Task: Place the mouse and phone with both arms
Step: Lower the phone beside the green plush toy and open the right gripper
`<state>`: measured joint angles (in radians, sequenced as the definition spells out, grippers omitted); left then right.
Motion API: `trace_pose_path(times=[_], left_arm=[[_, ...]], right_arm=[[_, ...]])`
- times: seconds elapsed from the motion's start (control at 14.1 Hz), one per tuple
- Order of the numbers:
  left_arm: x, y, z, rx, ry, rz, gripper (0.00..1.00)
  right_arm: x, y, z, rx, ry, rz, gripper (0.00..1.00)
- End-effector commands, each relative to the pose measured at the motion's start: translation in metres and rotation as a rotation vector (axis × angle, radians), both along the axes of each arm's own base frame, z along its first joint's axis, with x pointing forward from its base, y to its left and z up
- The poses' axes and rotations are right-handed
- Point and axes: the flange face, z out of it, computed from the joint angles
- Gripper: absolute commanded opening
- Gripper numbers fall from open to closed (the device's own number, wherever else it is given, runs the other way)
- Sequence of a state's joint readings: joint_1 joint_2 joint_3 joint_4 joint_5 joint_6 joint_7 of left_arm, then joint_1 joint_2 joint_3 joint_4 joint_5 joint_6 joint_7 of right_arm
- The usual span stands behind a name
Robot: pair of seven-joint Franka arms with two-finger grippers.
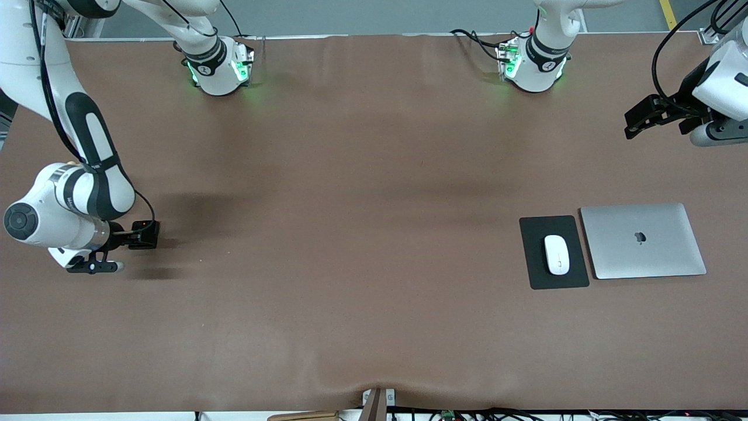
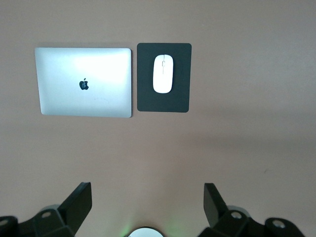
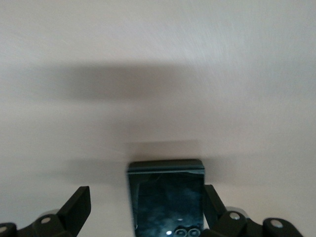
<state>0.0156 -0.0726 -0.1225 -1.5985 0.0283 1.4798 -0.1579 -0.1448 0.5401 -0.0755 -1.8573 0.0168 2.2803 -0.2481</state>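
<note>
table (image 1: pixel 350 175): brown, smooth cover | floor (image 1: pixel 380 14): grey | lighting: even, soft shadows

Table (image 1: pixel 350 204): matt brown cover, smooth. Laptop (image 1: pixel 643 241): brushed silver metal look, satin sheen. Pad (image 1: pixel 537 275): flat matt black. Mouse (image 1: pixel 557 254): smooth glossy white plastic. Phone (image 3: pixel 168 197): glossy black, reflective. Arms (image 1: pixel 87 193): smooth white shells, black bands.

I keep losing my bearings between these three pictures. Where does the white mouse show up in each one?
Front view: the white mouse lies on the black mouse pad, toward the left arm's end of the table.
Left wrist view: the mouse is on the same pad.
Right wrist view: not in it.
Shared landmark: the closed silver laptop beside the pad, in the front and left wrist views.
</note>
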Motion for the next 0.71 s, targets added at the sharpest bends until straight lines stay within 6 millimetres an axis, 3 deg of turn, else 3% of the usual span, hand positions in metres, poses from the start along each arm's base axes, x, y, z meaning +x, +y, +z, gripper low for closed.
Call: trace_pose_path(times=[0.0,0.14,0.35,0.64], left_arm=[[0.0,0.004,0.007,0.017,-0.013,-0.013,1.0],[0.0,0.004,0.007,0.017,-0.013,-0.013,1.0],[-0.001,0.004,0.008,0.018,-0.013,-0.013,1.0],[-0.002,0.005,0.009,0.018,-0.014,0.001,1.0]], right_arm=[[0.004,0.023,0.051,-0.012,-0.043,0.031,1.0],[0.003,0.037,0.081,-0.011,-0.05,0.03,1.0],[-0.004,0.073,0.134,-0.011,-0.043,-0.012,1.0],[-0.029,0.112,0.214,-0.002,-0.037,-0.027,1.0]])
